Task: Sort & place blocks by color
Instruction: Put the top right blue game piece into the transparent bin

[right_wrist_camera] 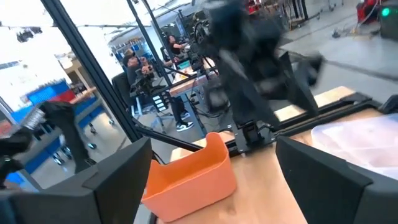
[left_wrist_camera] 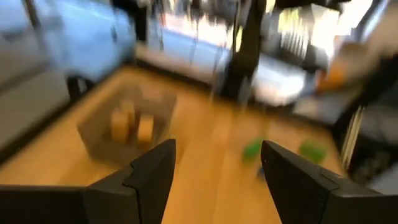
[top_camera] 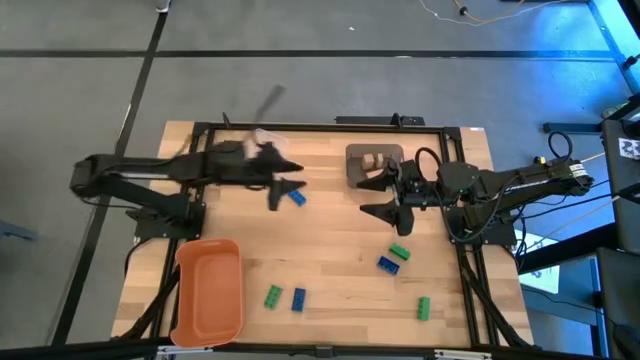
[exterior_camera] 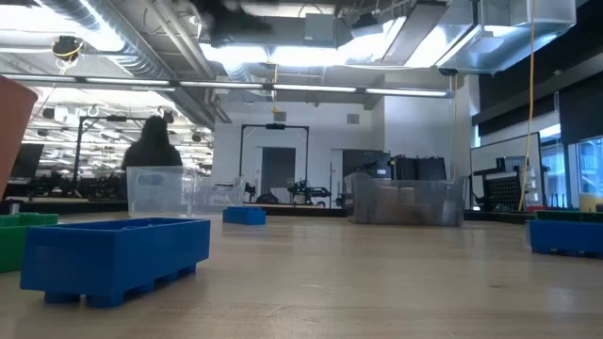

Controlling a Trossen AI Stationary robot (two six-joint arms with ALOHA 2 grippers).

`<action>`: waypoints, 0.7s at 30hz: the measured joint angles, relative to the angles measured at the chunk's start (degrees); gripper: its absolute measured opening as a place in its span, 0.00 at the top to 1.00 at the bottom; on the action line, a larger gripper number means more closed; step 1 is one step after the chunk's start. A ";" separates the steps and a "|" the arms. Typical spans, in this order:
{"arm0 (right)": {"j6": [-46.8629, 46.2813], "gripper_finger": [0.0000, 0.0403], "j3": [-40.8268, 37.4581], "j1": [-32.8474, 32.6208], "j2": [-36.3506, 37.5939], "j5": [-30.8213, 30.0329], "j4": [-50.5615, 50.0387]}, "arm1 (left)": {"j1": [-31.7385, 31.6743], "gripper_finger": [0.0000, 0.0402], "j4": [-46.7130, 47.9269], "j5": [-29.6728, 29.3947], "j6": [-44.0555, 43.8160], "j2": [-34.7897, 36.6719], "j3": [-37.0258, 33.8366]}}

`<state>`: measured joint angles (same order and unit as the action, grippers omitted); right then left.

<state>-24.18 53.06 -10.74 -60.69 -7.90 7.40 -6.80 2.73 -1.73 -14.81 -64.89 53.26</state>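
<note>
Loose blocks lie flat on the wooden table: a green block and a blue block right of centre, a green block and a blue block near the front, and a green block at the front right. Another blue block lies by my left gripper, which hovers open with nothing between its fingers. Tan blocks sit in a grey tub. My right gripper is open beside that tub and holds nothing.
An orange tray stands at the front left. A clear tub sits at the far side, partly under the left arm. A dark frame runs round the table's edges. People show in the room beyond the table.
</note>
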 joint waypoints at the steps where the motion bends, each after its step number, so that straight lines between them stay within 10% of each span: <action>1: 0.78 0.15 0.00 0.00 0.00 0.00 -0.04 | -1.09 0.43 3.37 1.93 1.61 -2.72 1.61; 10: 2.23 0.15 0.00 0.00 0.00 0.00 -0.19 | -5.08 0.43 34.97 -2.06 35.35 -26.36 14.28; 21: 2.17 0.15 -0.02 0.00 0.00 0.46 -0.23 | -5.08 0.43 33.57 -5.79 54.41 -38.97 14.46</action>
<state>-22.01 53.04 -10.74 -60.69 -7.44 7.17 -11.88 36.30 -7.51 39.60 -103.86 67.72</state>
